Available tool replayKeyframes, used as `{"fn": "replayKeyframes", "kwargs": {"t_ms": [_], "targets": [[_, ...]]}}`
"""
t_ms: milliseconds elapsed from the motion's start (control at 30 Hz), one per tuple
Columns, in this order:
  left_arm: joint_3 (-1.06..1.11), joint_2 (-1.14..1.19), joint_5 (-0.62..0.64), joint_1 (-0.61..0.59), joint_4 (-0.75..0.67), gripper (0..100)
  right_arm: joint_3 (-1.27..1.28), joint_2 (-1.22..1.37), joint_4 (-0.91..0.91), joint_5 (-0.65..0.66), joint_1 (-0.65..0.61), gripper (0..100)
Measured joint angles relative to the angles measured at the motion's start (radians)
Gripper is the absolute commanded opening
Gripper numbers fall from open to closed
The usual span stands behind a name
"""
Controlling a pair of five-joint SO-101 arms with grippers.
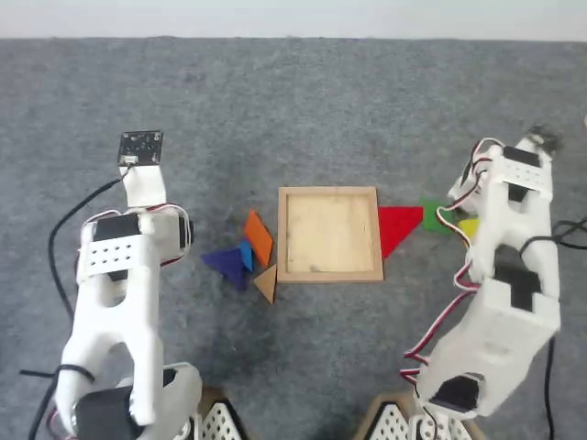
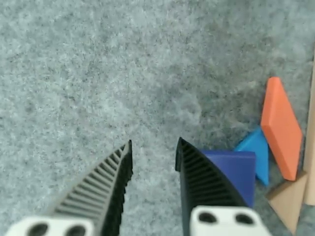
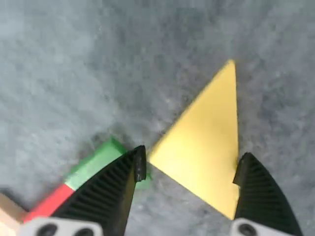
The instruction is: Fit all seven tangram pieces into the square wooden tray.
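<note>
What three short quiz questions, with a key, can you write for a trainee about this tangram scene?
1. True or false: the wooden tray holds no piece yet.
2. Which piece lies between the open jaws of the right end effector? A. red triangle B. yellow triangle C. green piece
3. How many pieces lie on the orange piece's side of the tray?
Key: 1 true; 2 B; 3 four.

The left arm (image 1: pixel 117 275) sits at 8 o'clock, the left claw (image 2: pixel 154 147) aimed down, slightly parted. The right arm (image 1: pixel 509 266) sits at 4 o'clock, the right claw (image 3: pixel 192 164) spread wider.
</note>
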Motion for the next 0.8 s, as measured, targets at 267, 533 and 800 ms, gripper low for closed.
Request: {"fn": "replayKeyframes", "kwargs": {"t_ms": [267, 533, 800], "targets": [[0.000, 0.000, 0.000, 0.000, 0.000, 14, -0.044, 0.072, 0.015, 0.203, 0.000, 29.9], [0.000, 0.000, 0.000, 0.000, 0.000, 14, -0.046, 0.072, 0.034, 0.319, 0.000, 29.9], [0.000, 0.000, 0.000, 0.000, 0.000, 14, -0.048, 0.083, 0.071, 0.344, -0.021, 29.6]]}}
